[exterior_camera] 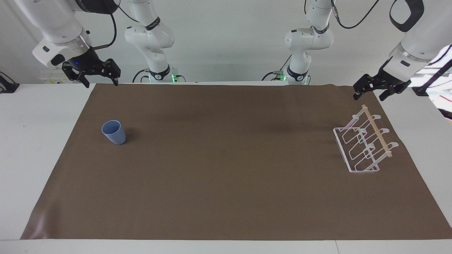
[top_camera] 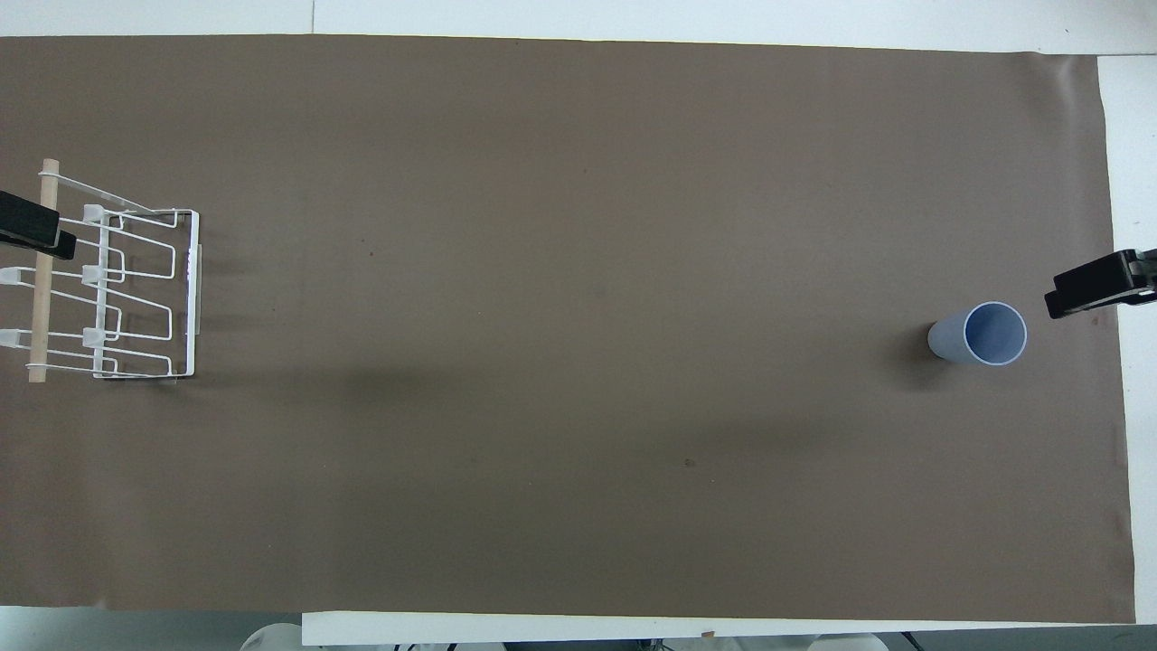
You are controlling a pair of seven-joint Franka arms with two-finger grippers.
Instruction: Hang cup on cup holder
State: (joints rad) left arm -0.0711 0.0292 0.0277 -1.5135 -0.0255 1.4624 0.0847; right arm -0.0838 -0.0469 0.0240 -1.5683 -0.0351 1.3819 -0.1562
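Observation:
The light-blue cup [exterior_camera: 113,132] stands upright, mouth up, on the brown mat toward the right arm's end of the table; it also shows in the overhead view [top_camera: 981,333]. The white wire cup holder [exterior_camera: 365,143] with its wooden rod stands toward the left arm's end, its prongs bare; it also shows in the overhead view [top_camera: 117,289]. My right gripper [exterior_camera: 100,83] is open and empty, raised over the mat's edge, apart from the cup. My left gripper [exterior_camera: 369,95] is open and empty, raised over the mat's edge beside the holder, not touching it.
The brown mat [exterior_camera: 226,169] covers most of the white table [exterior_camera: 35,141]. Both arm bases stand at the robots' edge of the table. Only the grippers' tips show in the overhead view, the right one [top_camera: 1098,285] and the left one [top_camera: 32,231].

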